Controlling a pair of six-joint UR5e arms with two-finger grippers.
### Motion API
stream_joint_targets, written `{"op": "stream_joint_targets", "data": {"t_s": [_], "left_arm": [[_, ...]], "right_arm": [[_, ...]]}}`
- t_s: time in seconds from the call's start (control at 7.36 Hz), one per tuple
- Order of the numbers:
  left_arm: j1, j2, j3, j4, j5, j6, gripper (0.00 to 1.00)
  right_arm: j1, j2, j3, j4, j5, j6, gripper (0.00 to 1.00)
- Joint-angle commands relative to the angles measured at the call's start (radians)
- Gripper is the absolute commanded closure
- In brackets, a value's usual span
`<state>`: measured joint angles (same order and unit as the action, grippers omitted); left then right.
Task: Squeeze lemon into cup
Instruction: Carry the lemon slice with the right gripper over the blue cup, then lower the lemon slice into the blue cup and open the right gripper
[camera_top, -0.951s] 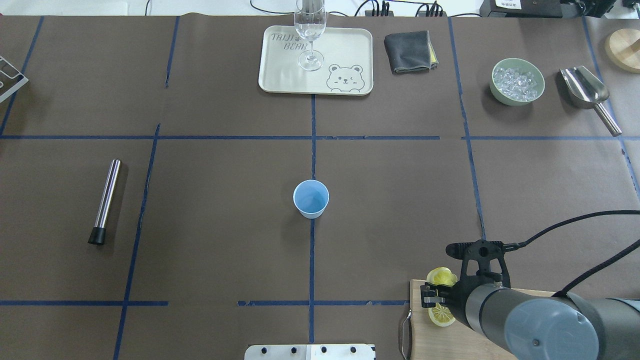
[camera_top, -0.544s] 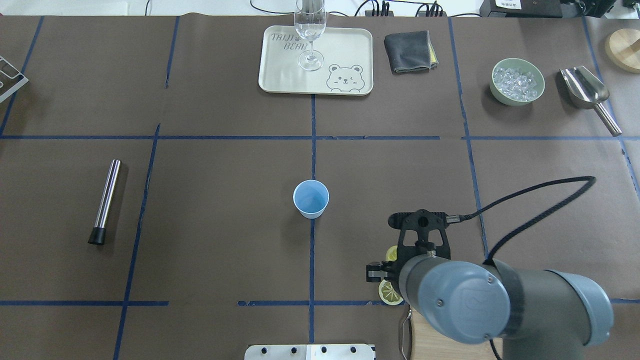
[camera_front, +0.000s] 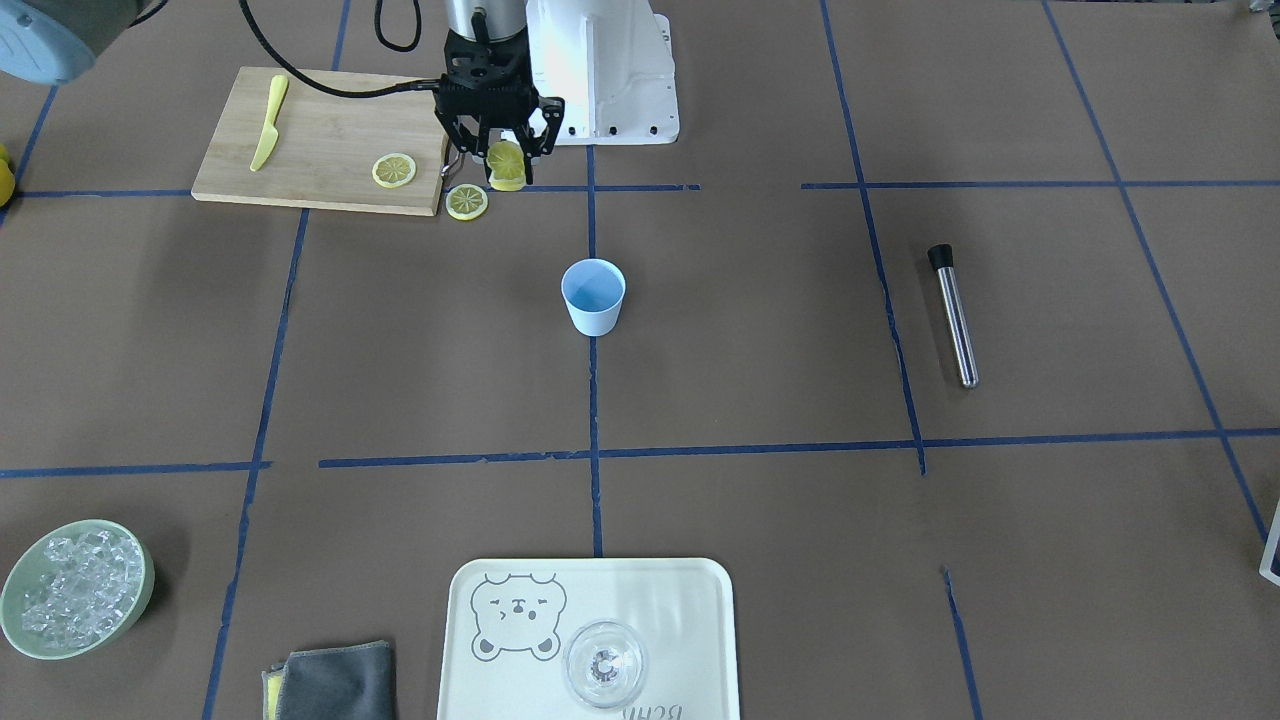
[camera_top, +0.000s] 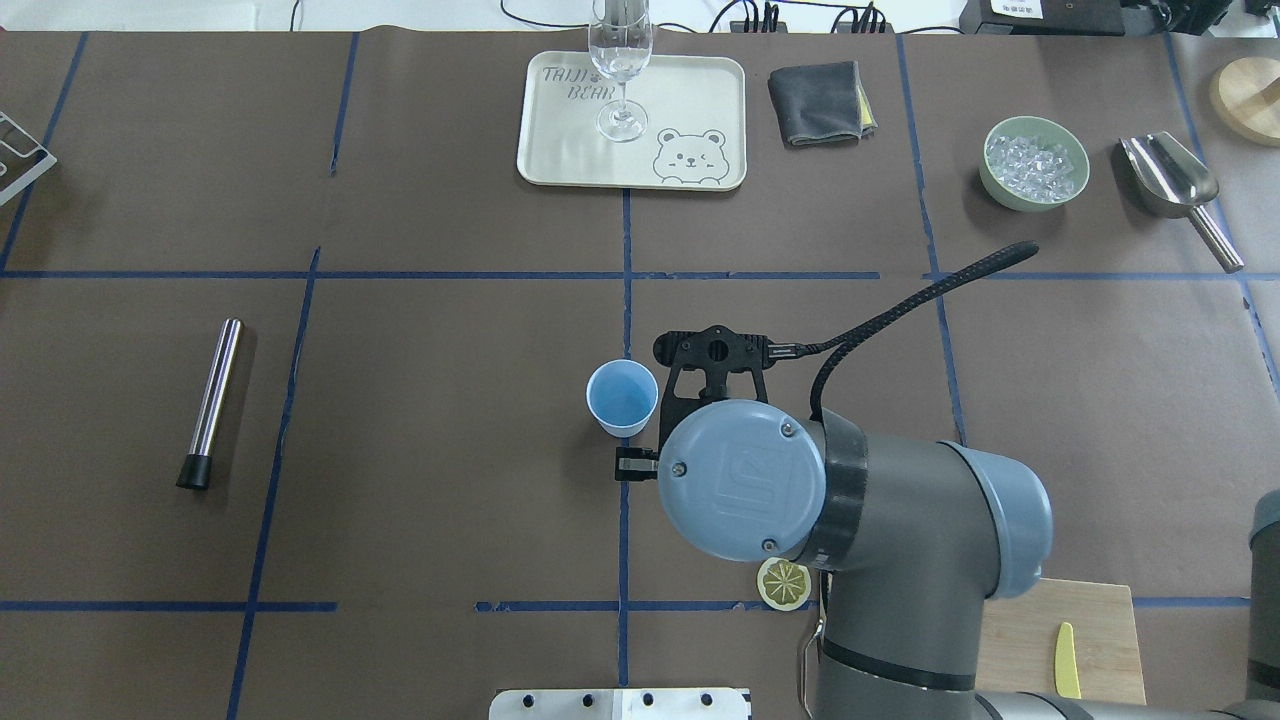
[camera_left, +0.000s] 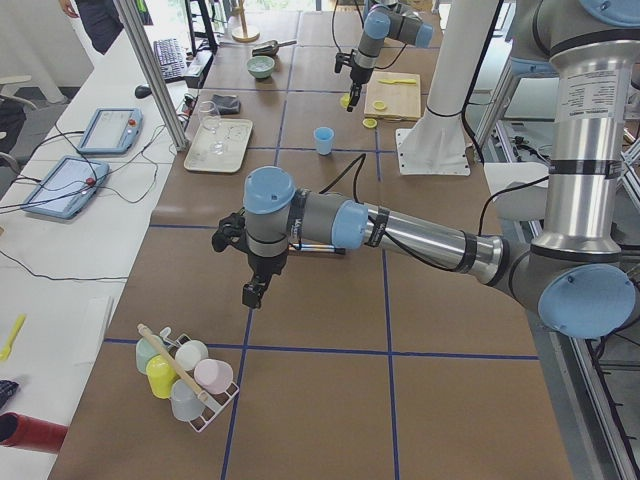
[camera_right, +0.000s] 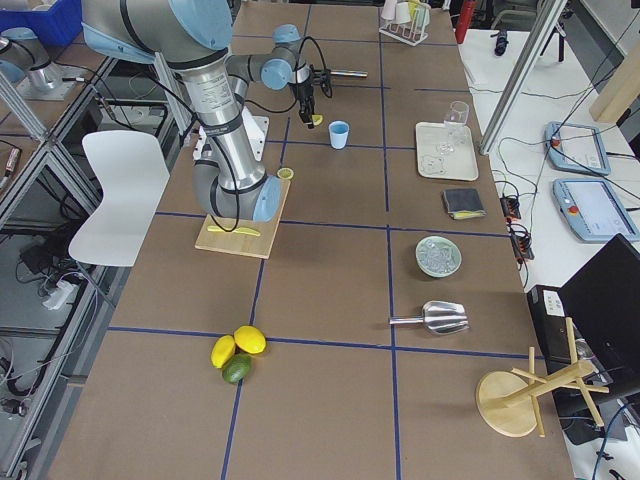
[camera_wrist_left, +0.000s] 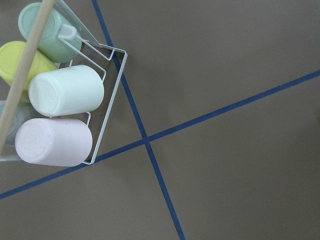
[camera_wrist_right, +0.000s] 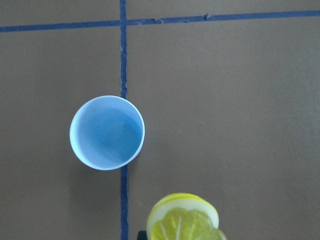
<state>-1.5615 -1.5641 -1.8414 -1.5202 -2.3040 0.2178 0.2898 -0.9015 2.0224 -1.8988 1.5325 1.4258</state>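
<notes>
The light-blue cup (camera_top: 622, 397) stands upright at the table's middle, on a blue tape line, and looks empty in the right wrist view (camera_wrist_right: 107, 132). My right gripper (camera_front: 497, 165) is shut on the yellow lemon piece (camera_front: 506, 163) and holds it above the table, just beside the cup on the robot's side. The lemon (camera_wrist_right: 184, 218) shows at the right wrist view's bottom edge, short of the cup's mouth. In the overhead view my right wrist (camera_top: 740, 478) hides the fingers. My left gripper (camera_left: 253, 293) hangs over bare table near a cup rack; I cannot tell if it is open.
One loose lemon slice (camera_top: 785, 584) lies on the table by the cutting board (camera_front: 320, 140), another (camera_front: 394, 170) lies on the board with the yellow knife (camera_front: 266, 122). At the far side are a tray (camera_top: 560, 150) with a glass (camera_top: 620, 60), a cloth (camera_top: 818, 102), an ice bowl (camera_top: 1000, 190) and a scoop (camera_top: 1170, 175). A steel rod (camera_top: 210, 400) lies left.
My right gripper has carried the lemon piece from the cutting board out and to the left, to beside the cup. One slice now lies on the table off the board's corner.
</notes>
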Motion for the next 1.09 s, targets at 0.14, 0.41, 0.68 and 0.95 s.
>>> {"op": "stream_joint_targets", "data": {"t_s": [0.14, 0.41, 0.68, 0.95], "left_arm": [[0.000, 0.004, 0.001, 0.002, 0.000, 0.000, 0.00], [-0.002, 0.006, 0.001, 0.002, 0.000, 0.000, 0.00], [-0.002, 0.006, -0.001, 0.002, 0.000, 0.000, 0.00], [-0.006, 0.006, -0.001, 0.002, 0.000, 0.000, 0.00]], "right_arm": [[0.061, 0.128, -0.177, 0.010, 0.012, -0.042, 1.00], [0.074, 0.138, -0.253, 0.090, 0.012, -0.054, 1.00], [0.086, 0.191, -0.341, 0.115, 0.014, -0.054, 1.00], [0.085, 0.193, -0.362, 0.119, 0.026, -0.054, 0.63]]}}
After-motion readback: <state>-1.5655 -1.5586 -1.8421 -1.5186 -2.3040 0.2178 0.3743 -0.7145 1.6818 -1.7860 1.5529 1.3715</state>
